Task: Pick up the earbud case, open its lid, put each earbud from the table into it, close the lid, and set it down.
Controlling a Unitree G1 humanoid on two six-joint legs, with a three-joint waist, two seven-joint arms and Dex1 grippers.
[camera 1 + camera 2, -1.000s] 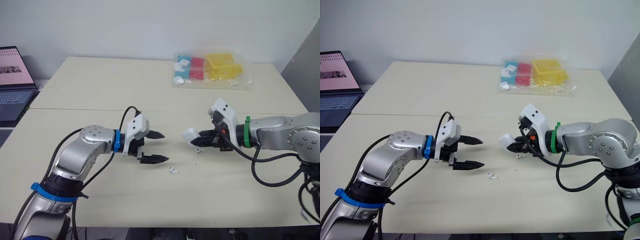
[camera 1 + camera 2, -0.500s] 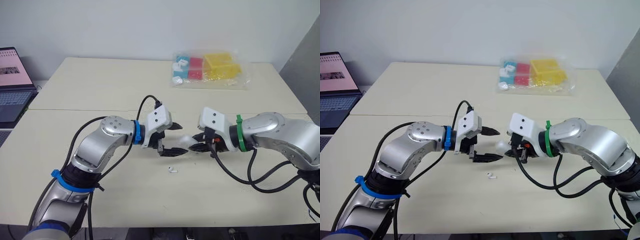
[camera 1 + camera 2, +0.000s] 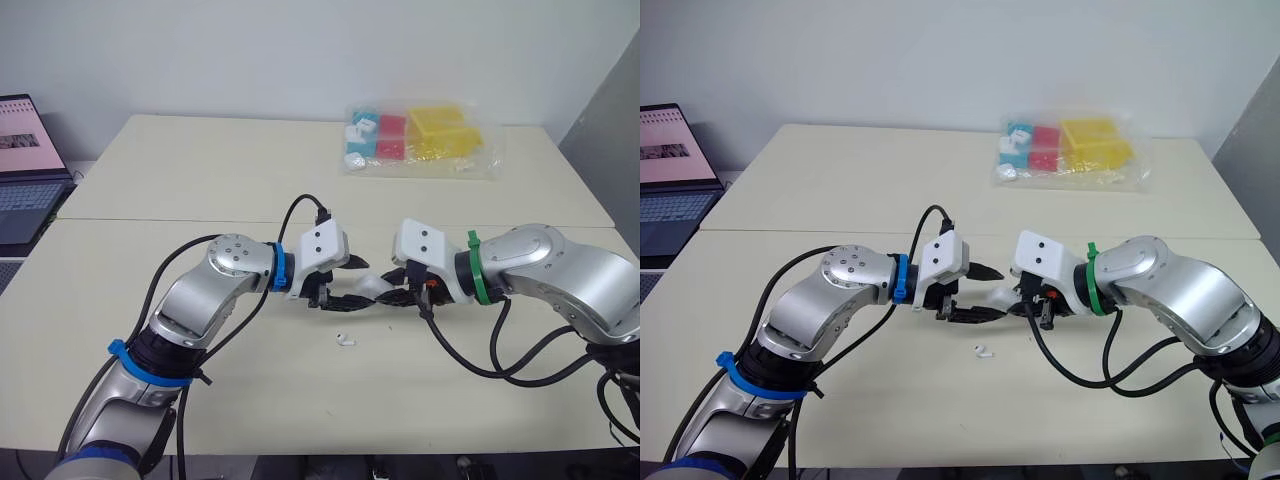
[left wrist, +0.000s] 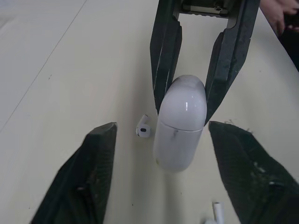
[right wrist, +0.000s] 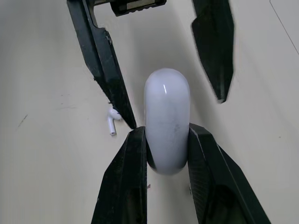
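One earbud case (image 5: 167,121) clamped in right hand (image 3: 396,297), left hand (image 3: 363,283) wide open around it; two earbuds (image 4: 144,128) (image 4: 217,208) lie loose

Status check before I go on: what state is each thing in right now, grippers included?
Earbud case, lid closed, held above the table.
Right gripper, shut on the earbud case.
Left gripper, open, a finger on either side of the case, not touching it.
Near earbud, lying loose on the table.
Second earbud, lying loose on the table, below the case.
Laptop, open, screen lit.
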